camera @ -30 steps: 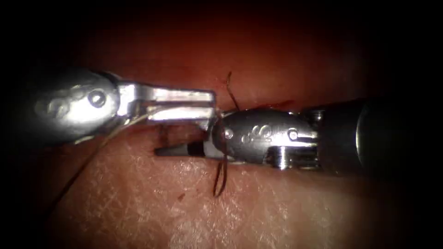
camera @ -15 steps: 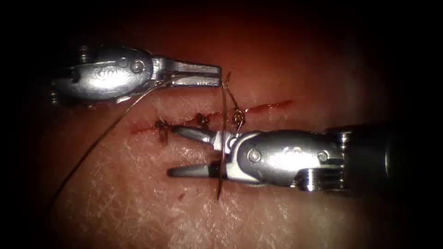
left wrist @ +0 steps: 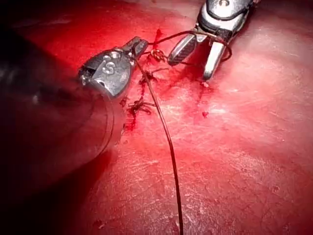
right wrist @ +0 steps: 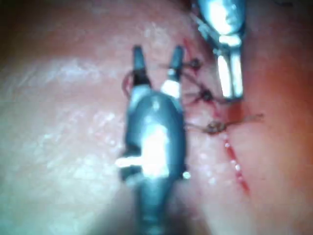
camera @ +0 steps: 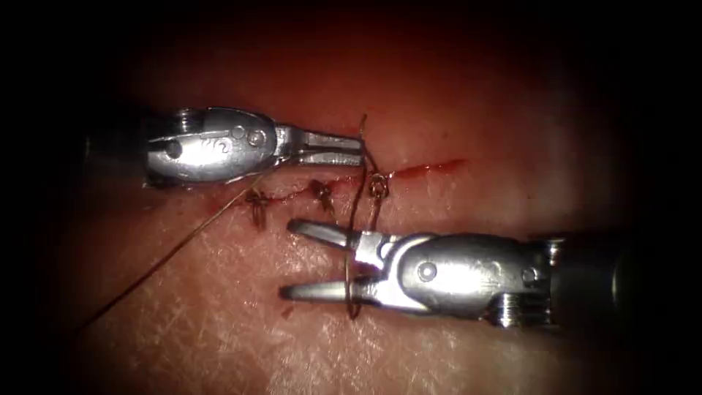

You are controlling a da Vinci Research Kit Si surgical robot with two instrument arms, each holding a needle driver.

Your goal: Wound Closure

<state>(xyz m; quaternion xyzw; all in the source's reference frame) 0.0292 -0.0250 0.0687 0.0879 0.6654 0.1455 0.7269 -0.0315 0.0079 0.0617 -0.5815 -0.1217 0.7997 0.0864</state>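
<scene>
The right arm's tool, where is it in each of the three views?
Endoscope view: right arm's tool enters from the right, below the cut, jaws open.
Left wrist view: facing the camera, across the cut.
Right wrist view: seen from behind.
Shared landmark: the newest knot.

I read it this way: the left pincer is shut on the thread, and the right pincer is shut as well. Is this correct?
Not quite. The right pincer is open, not shut: in the endoscope view its two jaws stand spread and hold nothing, with the thread running across them. The left pincer is indeed shut on the thread.
</scene>
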